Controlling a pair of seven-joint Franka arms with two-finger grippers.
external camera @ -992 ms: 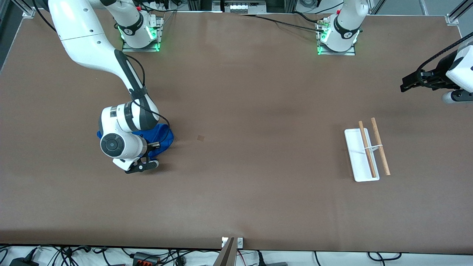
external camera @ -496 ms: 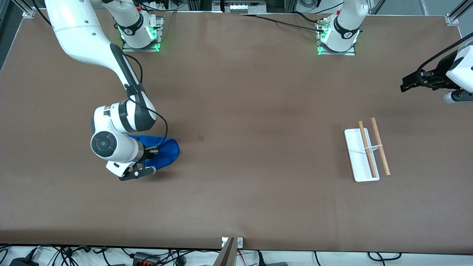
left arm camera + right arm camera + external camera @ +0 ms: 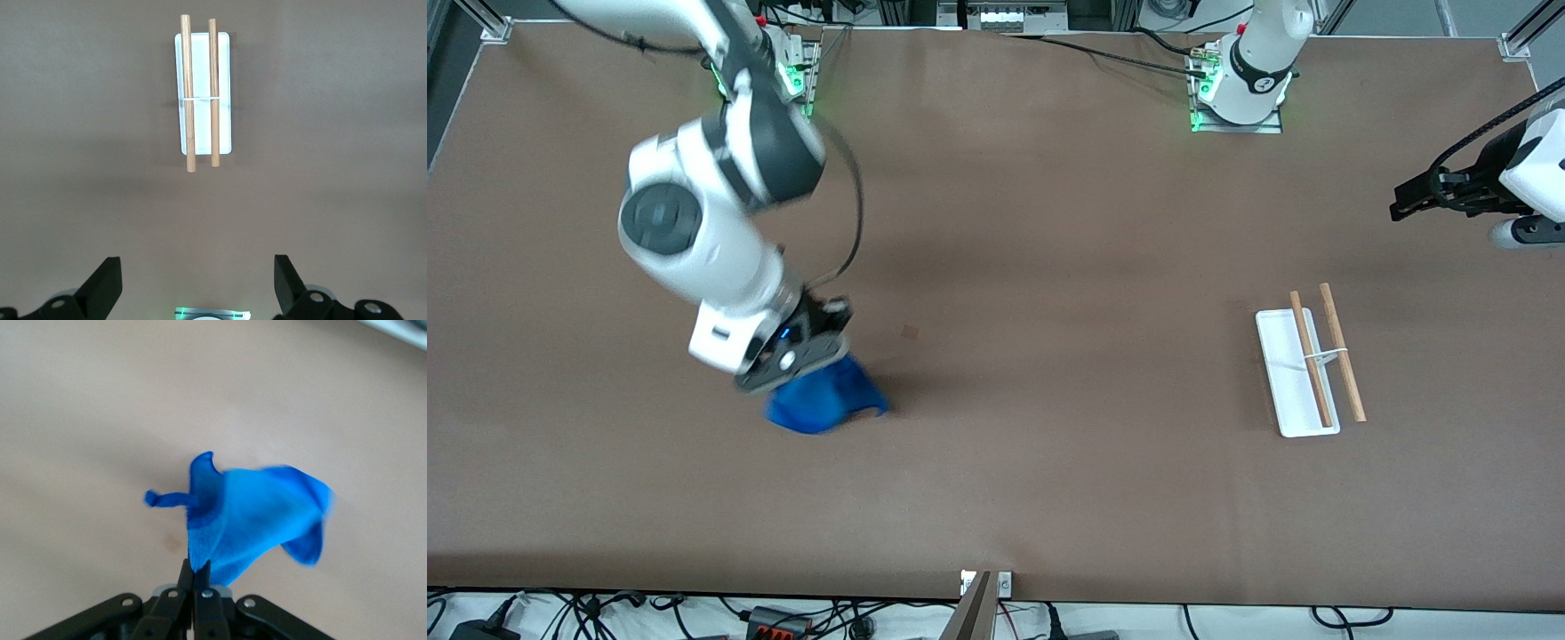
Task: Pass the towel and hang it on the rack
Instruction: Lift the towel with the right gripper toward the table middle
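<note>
Brown table [image 3: 1049, 267]: right pincer [image 3: 194, 577] pinching towel [image 3: 257, 517] aloft (left pincer [image 3: 197, 283] wide, idle).

No readable text, label, brand or number anywhere — just a round logo on one arm joint; table, rack unmarked

The towel [image 3: 827, 404] hangs under the right gripper [image 3: 805, 342], up over the table [image 3: 1049, 498] toward the right arm's end — clear of the surface. The rack [image 3: 1303, 369] stands on the table toward the left arm's end, well apart from the towel — and the left gripper [image 3: 1409, 203] waits above that end.
</note>
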